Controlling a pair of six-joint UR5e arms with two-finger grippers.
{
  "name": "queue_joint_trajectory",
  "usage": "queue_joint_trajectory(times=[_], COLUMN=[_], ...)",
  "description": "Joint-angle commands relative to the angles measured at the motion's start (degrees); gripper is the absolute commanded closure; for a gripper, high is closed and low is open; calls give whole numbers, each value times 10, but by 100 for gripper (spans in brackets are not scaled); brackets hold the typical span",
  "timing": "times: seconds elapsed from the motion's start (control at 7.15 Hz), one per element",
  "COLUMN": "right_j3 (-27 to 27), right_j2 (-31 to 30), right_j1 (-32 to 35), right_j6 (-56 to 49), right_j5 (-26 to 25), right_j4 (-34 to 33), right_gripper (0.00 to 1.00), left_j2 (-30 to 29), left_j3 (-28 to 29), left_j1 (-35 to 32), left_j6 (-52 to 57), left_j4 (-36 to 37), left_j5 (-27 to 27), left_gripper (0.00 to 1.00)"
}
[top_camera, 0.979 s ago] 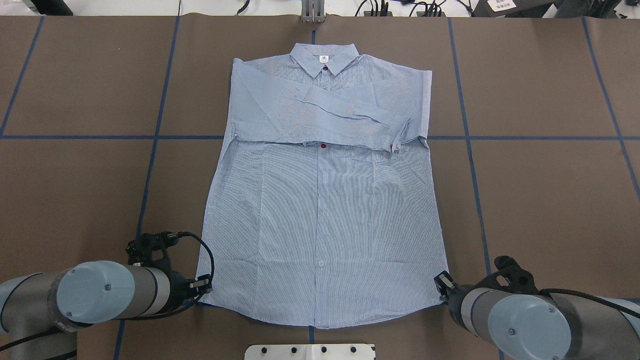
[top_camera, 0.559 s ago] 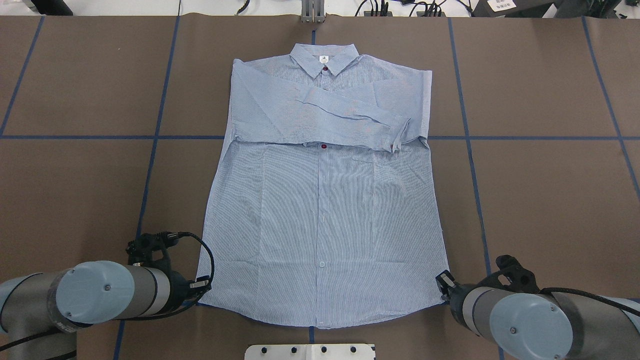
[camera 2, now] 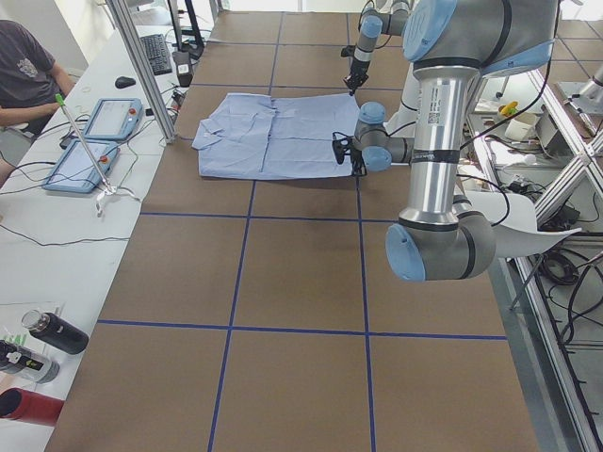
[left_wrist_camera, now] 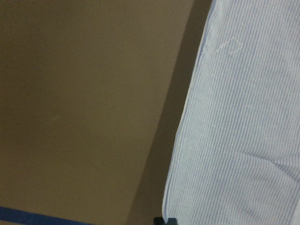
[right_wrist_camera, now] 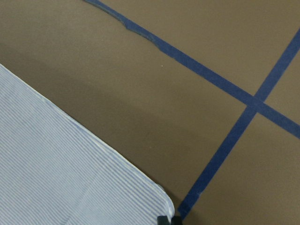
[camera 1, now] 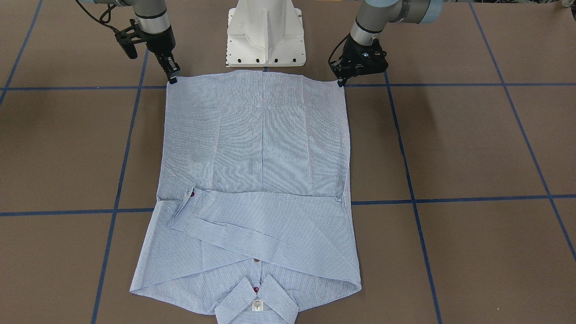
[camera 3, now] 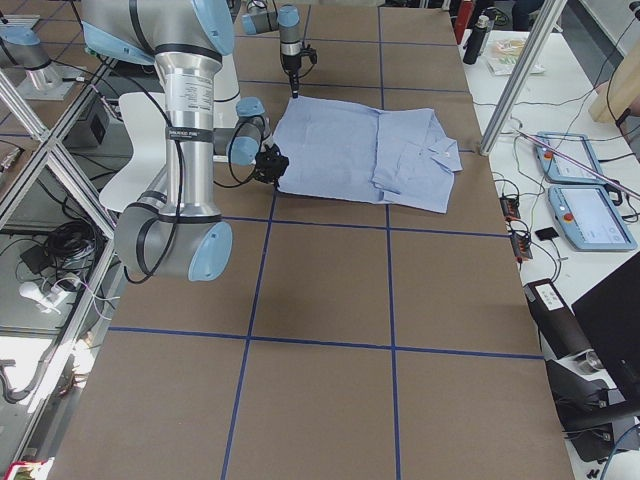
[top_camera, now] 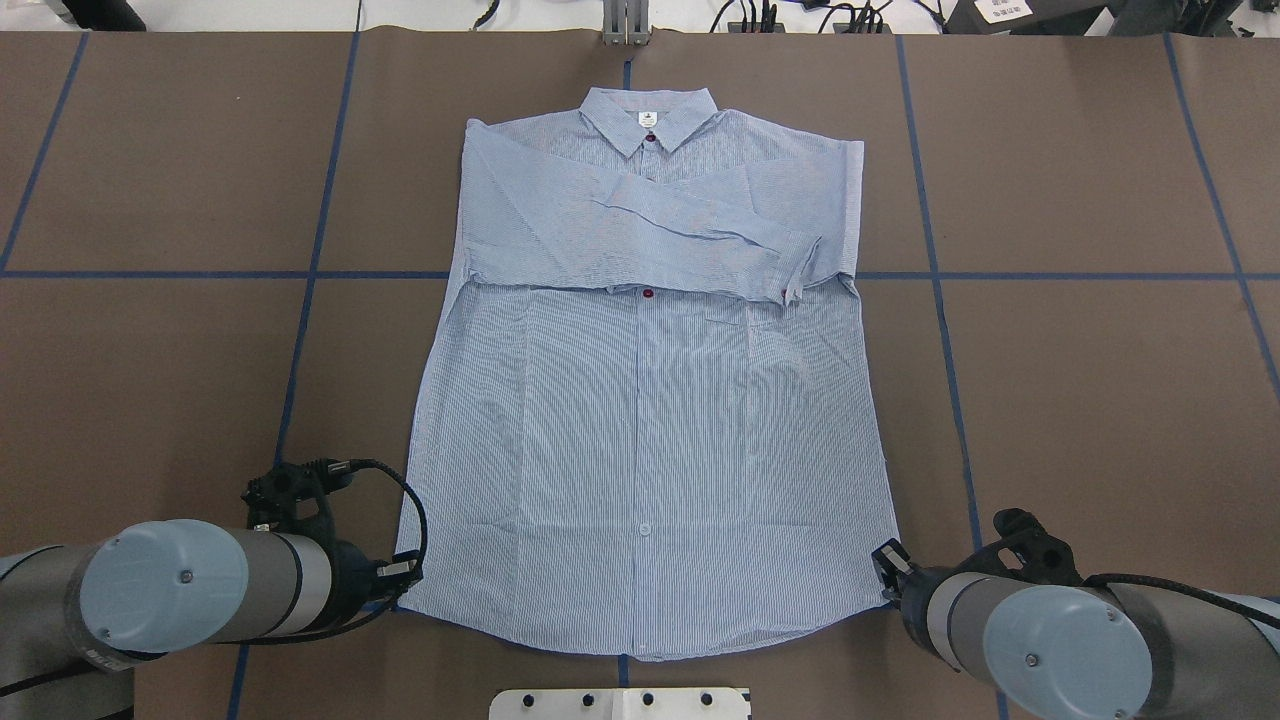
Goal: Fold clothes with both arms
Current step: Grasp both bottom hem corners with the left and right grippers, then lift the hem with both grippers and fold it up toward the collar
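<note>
As left claw and right claw meet hem corners, table flanks shirt.

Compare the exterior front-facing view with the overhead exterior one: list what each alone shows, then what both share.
Front-facing only: the white base pedestal's upright column. Overhead only: the grey metal bracket and black cables beyond the far edge. Both: the light blue striped shirt, sleeves folded across its chest, on the taped brown table, and the black left pincer and right pincer at its hem corners.
</note>
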Motion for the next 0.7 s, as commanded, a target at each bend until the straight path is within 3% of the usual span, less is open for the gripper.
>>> queue_joint_trajectory(times=[0.0,0.28,0.56], right_j3=[41,97,96], right_j2=[-25,-59,-28], right_j1=[9,8,73], right_j6=[-1,0,-4], right_j5=[17,34,57], right_j4=[0,-17,-25], right_gripper=[100,100,100], left_j2=[4,3,-17], left_j3=[-63,-93,-111], left_j1=[16,31,-4], left_j6=[-42,-82,-75], left_j4=[27,29,29], left_j5=[-15,-16,-40], left_gripper=[100,100,100])
